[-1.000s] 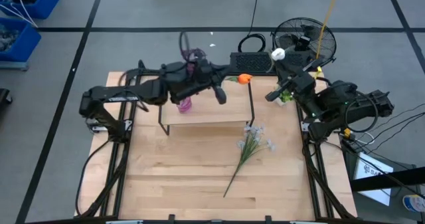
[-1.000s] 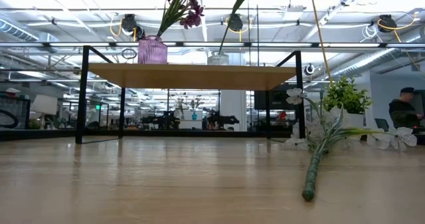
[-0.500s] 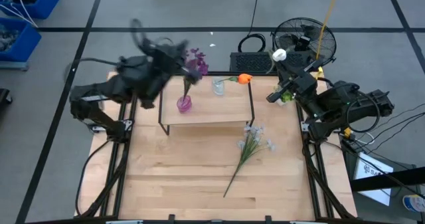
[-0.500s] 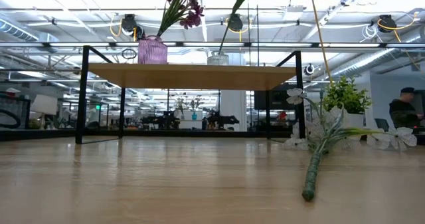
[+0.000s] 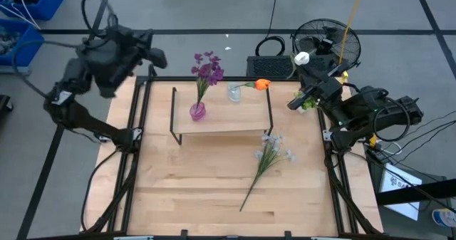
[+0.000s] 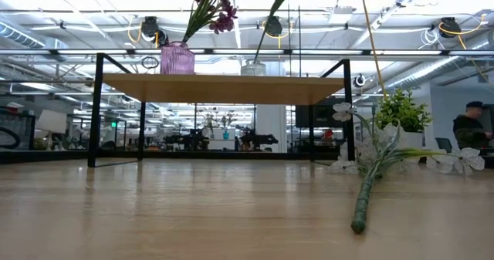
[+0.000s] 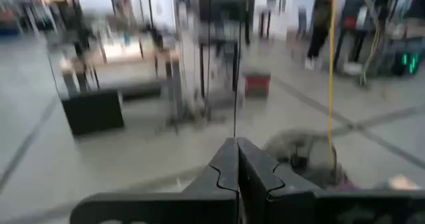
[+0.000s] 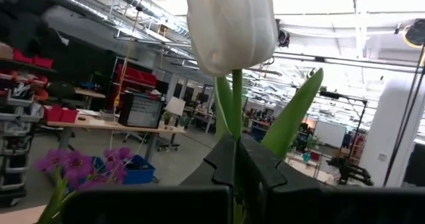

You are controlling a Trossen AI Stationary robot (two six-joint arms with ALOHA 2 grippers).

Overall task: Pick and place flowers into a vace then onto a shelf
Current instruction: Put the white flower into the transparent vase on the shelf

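A low wooden shelf [image 5: 221, 123] [image 6: 224, 88] carries a pink vase [image 5: 197, 111] [image 6: 177, 59] with the purple flowers [image 5: 207, 68] [image 6: 214, 1], and a clear vase [image 5: 234, 92] [image 6: 252, 68] with the orange tulip [image 5: 263, 85]. The pale spray [image 5: 269, 154] [image 6: 370, 167] lies flat on the table in front of the shelf. At the table's far right, my right gripper [image 5: 302, 76] [image 8: 237, 159] is shut on the white bud flower [image 5: 301, 58] [image 8: 231, 24]. My left gripper [image 5: 160, 55] [image 7: 237, 164] is shut on nothing, high beyond the far left corner. My right gripper pinches the white bud flower's green stem [image 8: 237, 114] between its two fingers, a short way below the bloom. The bloom and a green leaf [image 8: 292, 117] stand up past the fingertips. The flower is lifted clear of the table and the shelf.
A small potted plant [image 5: 306, 102] [image 6: 401, 109] stands near the right end of the shelf, close under the right gripper. A black fan [image 5: 324, 40] sits on the floor beyond the far right corner. Bare tabletop [image 5: 199, 190] lies on the near side of the shelf.
My left gripper has drawn back from over the clear vase toward the table's far left corner, rising and tipping from slanting down to about level. The purple flowers stay in the pink vase on the shelf. The right arm has kept still.
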